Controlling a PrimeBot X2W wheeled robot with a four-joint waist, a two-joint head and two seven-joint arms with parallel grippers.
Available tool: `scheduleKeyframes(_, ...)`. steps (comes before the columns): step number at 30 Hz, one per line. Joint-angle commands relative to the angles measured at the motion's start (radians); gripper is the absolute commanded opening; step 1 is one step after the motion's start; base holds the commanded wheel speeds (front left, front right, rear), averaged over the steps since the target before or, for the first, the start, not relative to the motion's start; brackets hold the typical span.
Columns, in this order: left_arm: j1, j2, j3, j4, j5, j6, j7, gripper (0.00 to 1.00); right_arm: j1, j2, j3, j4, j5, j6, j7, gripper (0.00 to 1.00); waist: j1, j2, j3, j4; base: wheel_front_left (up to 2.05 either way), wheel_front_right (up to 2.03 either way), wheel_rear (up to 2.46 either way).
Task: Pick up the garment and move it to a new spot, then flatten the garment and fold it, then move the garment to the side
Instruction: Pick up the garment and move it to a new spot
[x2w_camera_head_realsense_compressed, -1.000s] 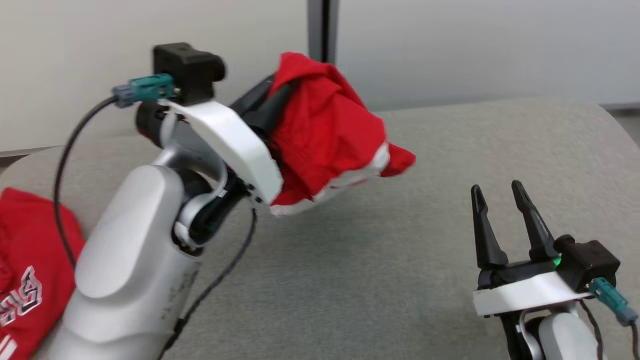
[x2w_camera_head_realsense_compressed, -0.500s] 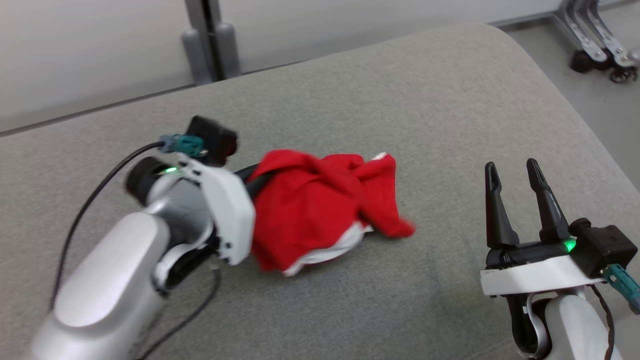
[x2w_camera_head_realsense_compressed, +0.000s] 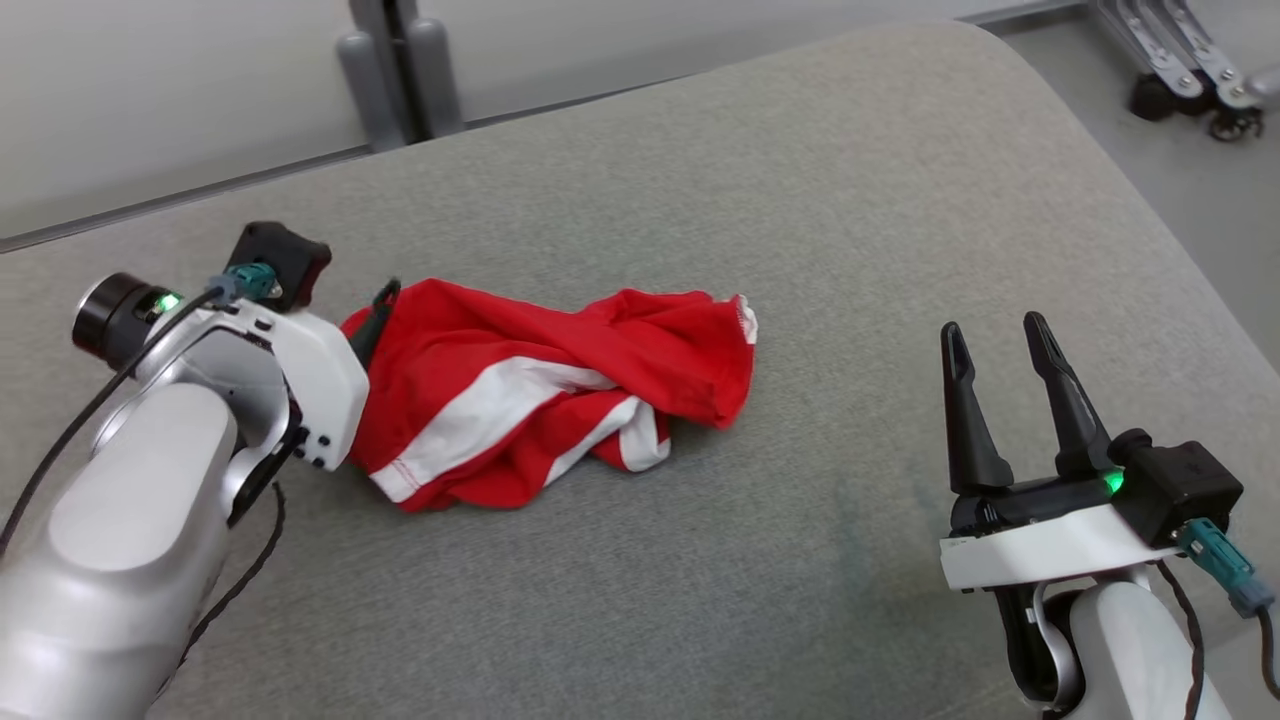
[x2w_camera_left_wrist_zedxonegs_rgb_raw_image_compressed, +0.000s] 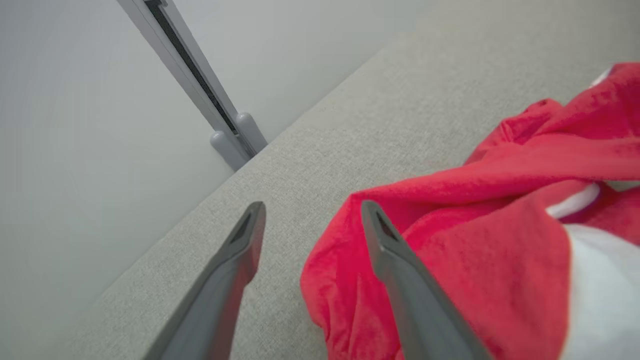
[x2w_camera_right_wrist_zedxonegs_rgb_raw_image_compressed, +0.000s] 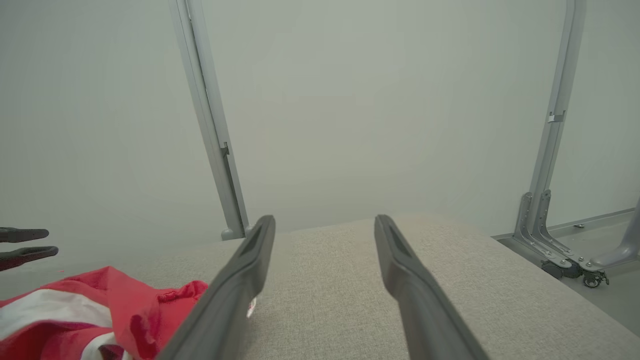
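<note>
Left wrist view first: your left gripper (x2w_camera_left_wrist_zedxonegs_rgb_raw_image_compressed: 312, 207) stands with its two dark fingers spread wide and both bare table and part of the red garment showing between them, but it grips nothing. The crumpled red cloth garment with white stripes (x2w_camera_left_wrist_zedxonegs_rgb_raw_image_compressed: 450, 240) lies on the grey fabric-covered table (x2w_camera_left_wrist_zedxonegs_rgb_raw_image_compressed: 350, 115). The finger nearer the garment overlaps its edge; I can't tell whether it touches the cloth. The other finger sits just clear of that edge.

Right wrist view: your right gripper (x2w_camera_right_wrist_zedxonegs_rgb_raw_image_compressed: 325, 220) is spread just as wide and holds nothing. The garment sits low off its left finger, well apart from it. The left gripper's fingertips poke in beyond the garment's far side, parted.

Head view: the garment is a loose heap, bunched and twisted, with a white band running across it and a white-stitched hem at the end facing the right gripper. The left gripper is tucked against the garment's opposite end, one dark finger showing at the cloth's edge. The right gripper waits well away from the garment, fingers pointing up.

My read: the carry to a new spot looks done and flattening is the step in hand. You'll want both grippers on the garment next, one at each end. Pinch a single layer at the hem and at the opposite edge, then draw them apart. Watch for grabbing two layers in that twist.
</note>
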Motion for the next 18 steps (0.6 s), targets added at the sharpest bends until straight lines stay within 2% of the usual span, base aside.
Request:
scheduleKeyframes(1,-0.021,-0.013,0.017,0.019,-0.013,0.015,-0.047,1.0,0.006,-0.002,-0.004,0.005,-0.013,0.0,-0.006,1.0,0.0,0.0,-0.031,0.044,0.0,0.0,0.0)
scheduleKeyframes(7,0.012,-0.094,0.085,0.025,-0.081,0.046,-0.223,1.0,0.035,-0.002,-0.019,0.014,-0.051,0.0,-0.004,1.0,0.0,0.0,-0.109,0.161,0.0,0.0,0.0)
scheduleKeyframes(12,0.14,-0.15,0.151,-0.031,-0.149,0.121,-0.328,1.0,0.084,-0.003,-0.036,0.018,-0.055,0.0,0.01,1.0,0.0,0.0,-0.188,0.258,0.0,0.0,0.0)
scheduleKeyframes(18,0.352,-0.168,0.167,-0.182,-0.113,0.227,-0.394,1.0,0.153,-0.002,-0.048,-0.005,-0.065,0.0,0.024,1.0,0.0,0.0,-0.239,0.349,0.0,0.0,0.0)
